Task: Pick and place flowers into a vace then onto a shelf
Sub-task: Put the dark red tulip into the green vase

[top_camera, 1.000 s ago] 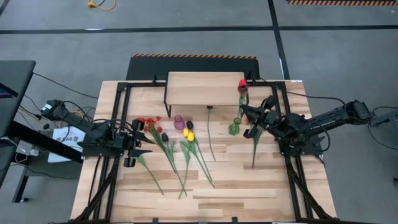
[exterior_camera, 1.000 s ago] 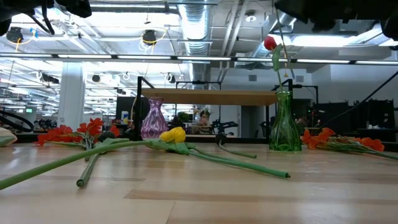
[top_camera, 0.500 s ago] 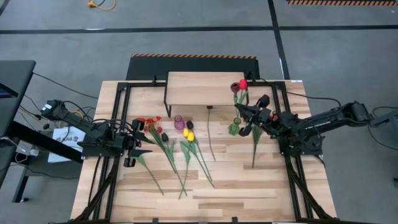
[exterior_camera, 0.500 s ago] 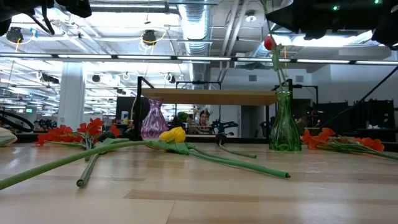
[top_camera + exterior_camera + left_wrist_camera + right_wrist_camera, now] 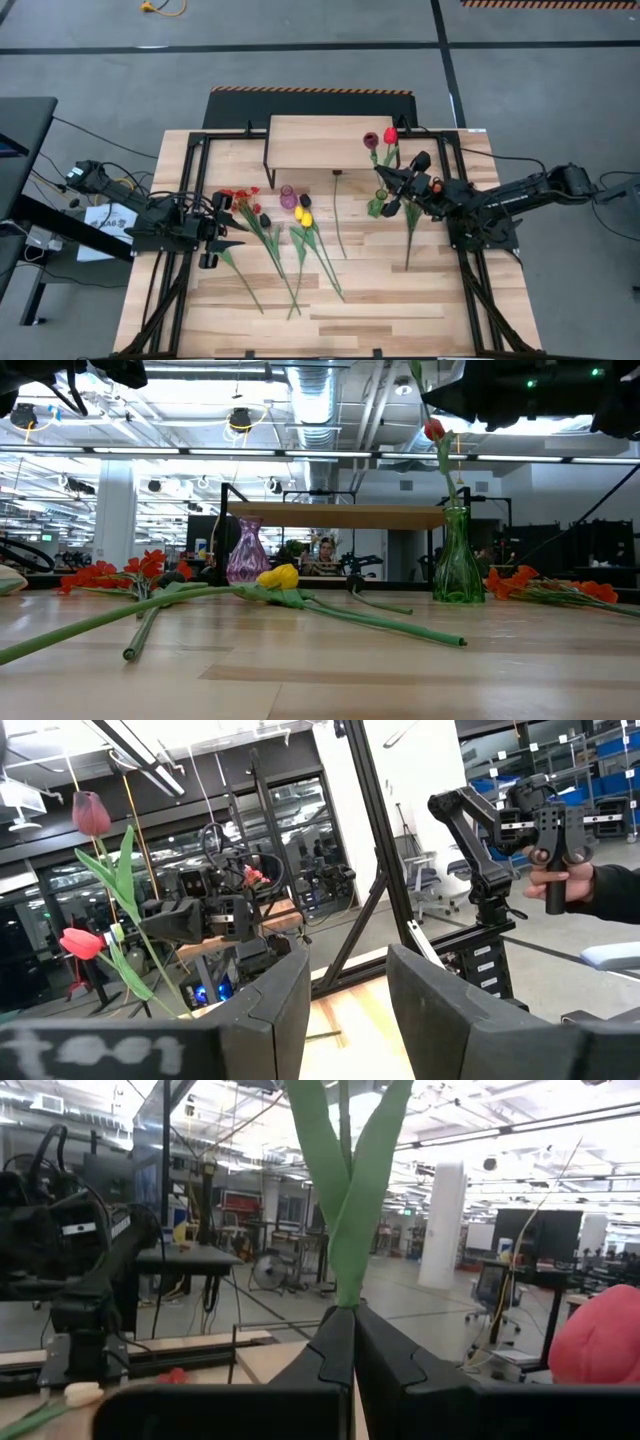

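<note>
The right pincer [image 5: 385, 184] pinches a maroon tulip [image 5: 371, 141] stem above the green vase [image 5: 377, 206], at the shelf's [image 5: 318, 143] 4 o'clock. The vase mouth is in view. The left pincer [image 5: 238, 229] waits open at 9 o'clock on the worktop [image 5: 400, 300].

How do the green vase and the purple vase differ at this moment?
The green vase holds a red tulip; the purple vase shows no flower in it. The green vase is taller and slimmer, the purple one shorter and rounder. The right gripper, shut on a maroon tulip, is by the green vase; the left gripper waits farther from the purple vase. Both stand upright before the shelf.
</note>
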`<action>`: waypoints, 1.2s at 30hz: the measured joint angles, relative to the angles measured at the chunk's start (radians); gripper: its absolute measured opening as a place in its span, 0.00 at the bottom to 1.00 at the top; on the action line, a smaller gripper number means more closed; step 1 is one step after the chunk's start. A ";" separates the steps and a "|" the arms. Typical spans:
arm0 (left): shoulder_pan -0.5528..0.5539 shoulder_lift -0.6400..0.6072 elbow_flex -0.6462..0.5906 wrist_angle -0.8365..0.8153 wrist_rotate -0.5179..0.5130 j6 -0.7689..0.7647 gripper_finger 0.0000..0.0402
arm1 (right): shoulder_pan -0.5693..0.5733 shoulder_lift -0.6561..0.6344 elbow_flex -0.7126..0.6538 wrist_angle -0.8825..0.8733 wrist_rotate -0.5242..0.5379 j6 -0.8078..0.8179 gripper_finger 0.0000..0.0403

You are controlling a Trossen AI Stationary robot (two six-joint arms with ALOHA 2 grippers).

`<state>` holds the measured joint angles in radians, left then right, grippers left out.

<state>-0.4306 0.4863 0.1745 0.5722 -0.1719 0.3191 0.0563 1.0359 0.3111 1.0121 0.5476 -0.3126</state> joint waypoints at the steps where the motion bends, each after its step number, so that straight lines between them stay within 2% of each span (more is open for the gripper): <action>1: 0.000 0.000 0.000 0.000 0.000 0.000 0.31 | 0.000 0.000 0.000 -0.002 0.000 0.000 0.00; 13: 0.000 0.000 0.000 0.000 0.000 0.000 0.31 | -0.001 0.000 0.000 -0.018 0.005 0.039 0.00; 24: 0.000 0.000 0.000 -0.002 0.000 0.000 0.31 | 0.001 0.000 0.000 -0.115 0.110 0.113 0.00; 36: 0.000 0.000 0.000 -0.003 0.000 0.000 0.31 | 0.001 0.000 0.000 -0.122 0.111 0.123 0.00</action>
<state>-0.4308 0.4862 0.1745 0.5694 -0.1718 0.3187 0.0570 1.0355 0.3111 0.8906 0.6590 -0.1901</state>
